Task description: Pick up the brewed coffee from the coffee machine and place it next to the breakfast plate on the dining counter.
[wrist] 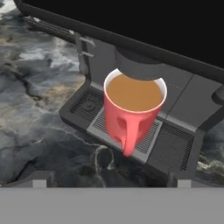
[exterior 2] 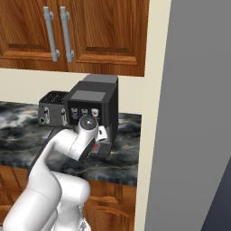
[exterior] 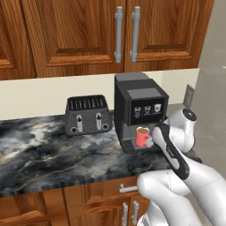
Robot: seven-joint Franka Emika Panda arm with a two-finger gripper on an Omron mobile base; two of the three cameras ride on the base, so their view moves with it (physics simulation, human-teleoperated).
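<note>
End effector (wrist: pixel 111 180) wide, empty, centre frame before mug (wrist: pixel 133 109) on coffee machine (exterior: pixel 139 108) tray. Approach step; next, advance and close.

A red mug (wrist: pixel 133 116) of brown coffee stands on the grey drip tray (wrist: pixel 153 146) of the black coffee machine (wrist: pixel 144 30), directly under its spout, handle facing the camera, on a marbled table (wrist: pixel 39 127).
</note>
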